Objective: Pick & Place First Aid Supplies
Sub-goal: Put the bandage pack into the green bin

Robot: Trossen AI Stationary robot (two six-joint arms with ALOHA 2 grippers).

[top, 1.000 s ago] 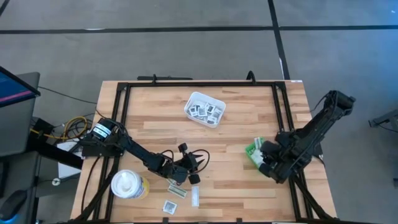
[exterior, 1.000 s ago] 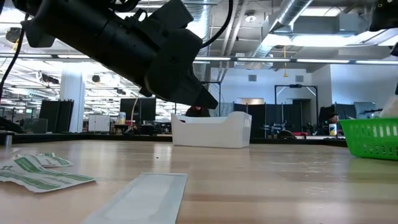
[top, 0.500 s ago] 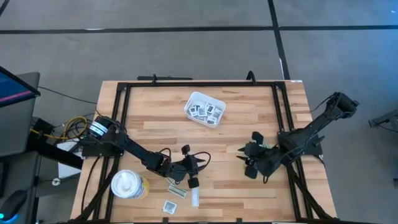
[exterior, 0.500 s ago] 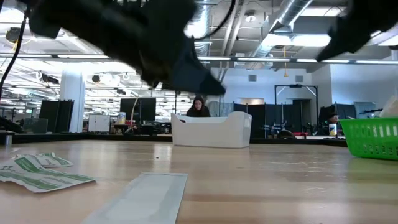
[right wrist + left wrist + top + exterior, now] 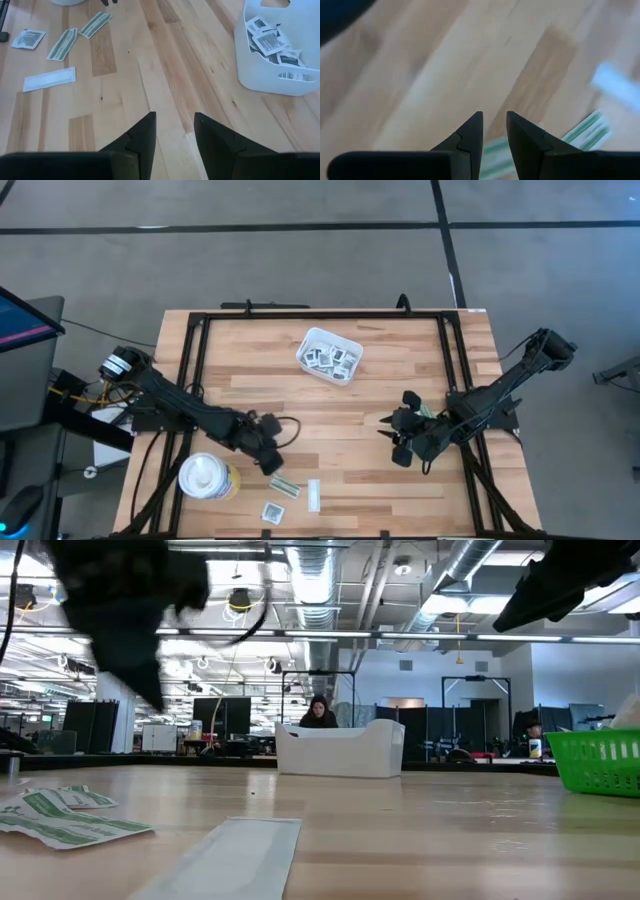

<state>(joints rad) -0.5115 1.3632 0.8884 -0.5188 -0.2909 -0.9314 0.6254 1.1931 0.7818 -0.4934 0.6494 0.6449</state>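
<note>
Four loose first aid packets lay on the pale wooden plank surface (image 5: 400,370) near its front edge: two narrow white-and-olive strips (image 5: 64,43), one plain white oblong packet (image 5: 49,80) and one square white packet with dark grey print (image 5: 29,38). More square printed packets, too piled to count, sat in the white rectangular tray (image 5: 328,355) toward the far side. One green mesh bin (image 5: 600,760) stood at the right, largely hidden from above by the right arm. A white round tub (image 5: 207,476) sat by the left front corner. The left gripper (image 5: 275,463) reached low over the surface just beside the strips, jaws slightly apart and empty. The right gripper (image 5: 393,438) hovered mid-surface, pointed toward the packets, jaws apart and empty.
</note>
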